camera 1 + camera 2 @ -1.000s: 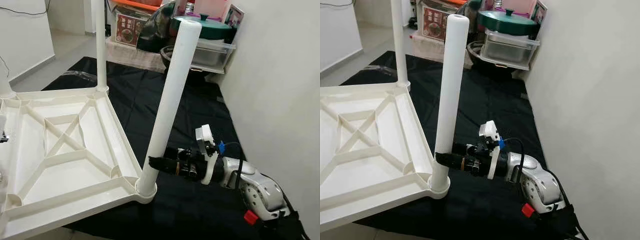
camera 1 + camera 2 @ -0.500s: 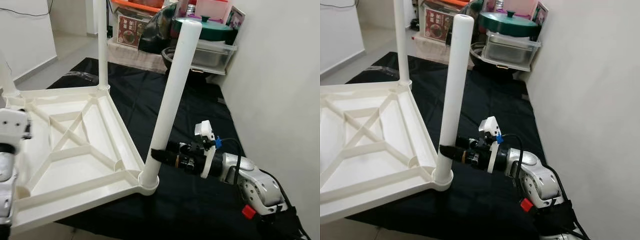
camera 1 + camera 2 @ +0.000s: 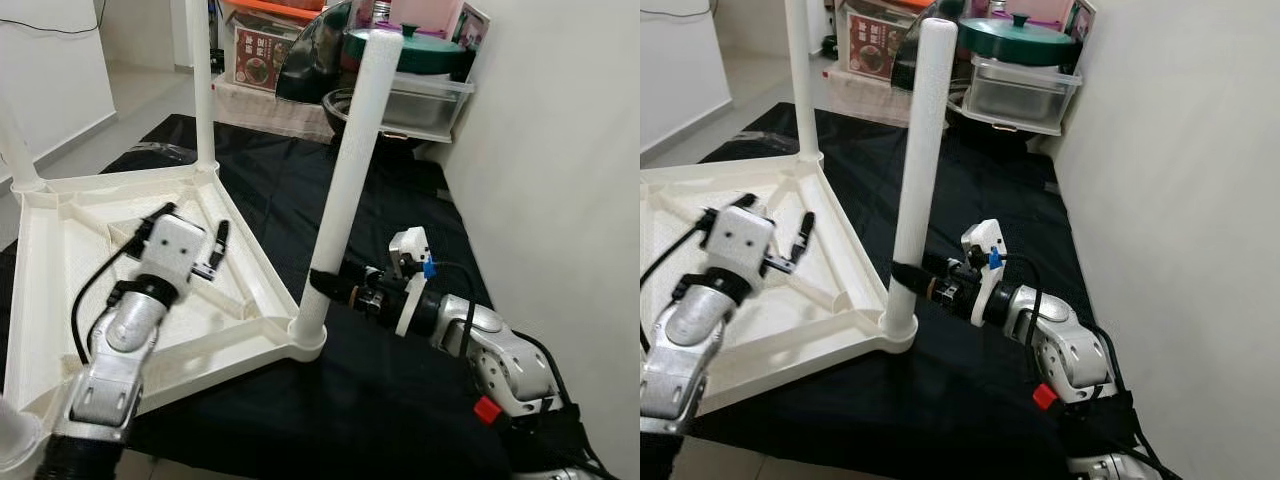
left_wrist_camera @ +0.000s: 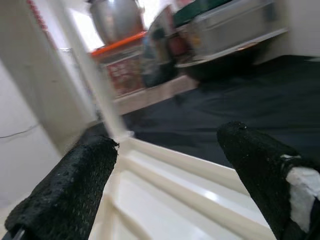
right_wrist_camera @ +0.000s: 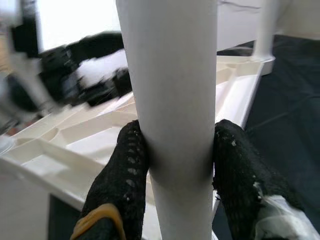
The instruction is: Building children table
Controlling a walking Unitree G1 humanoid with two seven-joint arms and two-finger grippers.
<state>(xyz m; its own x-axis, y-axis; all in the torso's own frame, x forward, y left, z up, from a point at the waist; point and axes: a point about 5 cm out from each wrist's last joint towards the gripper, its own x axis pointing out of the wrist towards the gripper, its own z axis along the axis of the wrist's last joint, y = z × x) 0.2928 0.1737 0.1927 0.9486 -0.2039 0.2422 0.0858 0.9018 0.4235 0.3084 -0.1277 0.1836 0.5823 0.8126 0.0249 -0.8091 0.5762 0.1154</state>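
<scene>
With the right gripper [image 3: 322, 281] clamped low on the white leg [image 3: 350, 160] standing in the corner socket of the upturned table [image 3: 60, 250], and the left gripper [image 3: 200, 235] spread empty above its ribs, a sideways pull could lever the leg out.

far table leg [image 3: 203, 85]: top cut off by frame edge | far-left leg [image 3: 18, 155]: upper part out of frame | left gripper [image 4: 165, 185]: fingertips within the frame, blurred | upturned table [image 3: 60, 200]: near edge partly hidden behind left arm | shelf clutter far right: too blurred to name
</scene>
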